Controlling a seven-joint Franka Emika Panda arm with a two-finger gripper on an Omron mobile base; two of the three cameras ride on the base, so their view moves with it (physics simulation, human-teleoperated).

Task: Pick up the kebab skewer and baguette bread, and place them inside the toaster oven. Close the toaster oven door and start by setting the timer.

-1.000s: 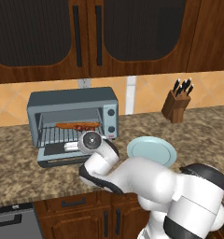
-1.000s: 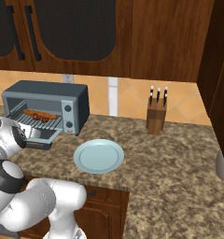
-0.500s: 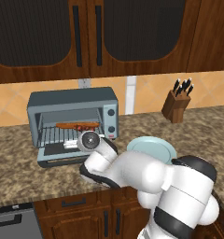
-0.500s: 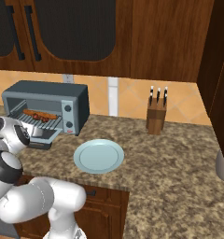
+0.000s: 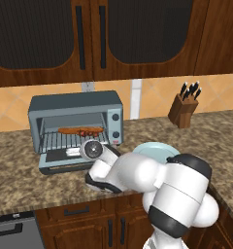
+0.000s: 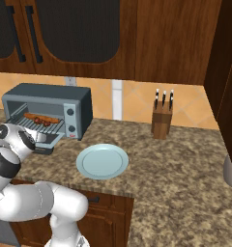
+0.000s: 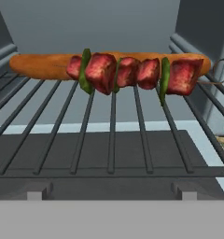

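The toaster oven (image 5: 74,104) (image 6: 45,94) stands on the counter with its door (image 5: 65,159) (image 7: 109,149) dropped flat. On the wire rack lies the baguette bread (image 7: 39,65), long and orange-brown. The kebab skewer (image 7: 128,72), with red meat chunks and green pieces, rests against the baguette's front. Both show as a thin strip (image 5: 82,131) (image 6: 40,118) from the base views. My wrist (image 5: 91,148) (image 6: 16,137) hovers just above the open door, pointing into the oven mouth. The gripper's fingertips are hidden; nothing sits between them in the hand view.
An empty pale blue plate (image 5: 159,150) (image 6: 102,161) sits right of the oven. A wooden knife block (image 5: 185,108) (image 6: 162,120) stands at the back right. The oven's knob panel (image 5: 115,124) is on its right side. Dark cabinets hang above.
The arm's elbow and upper links have swung away from the cameras. The hand has stayed in front of the open oven, and the food has not moved.
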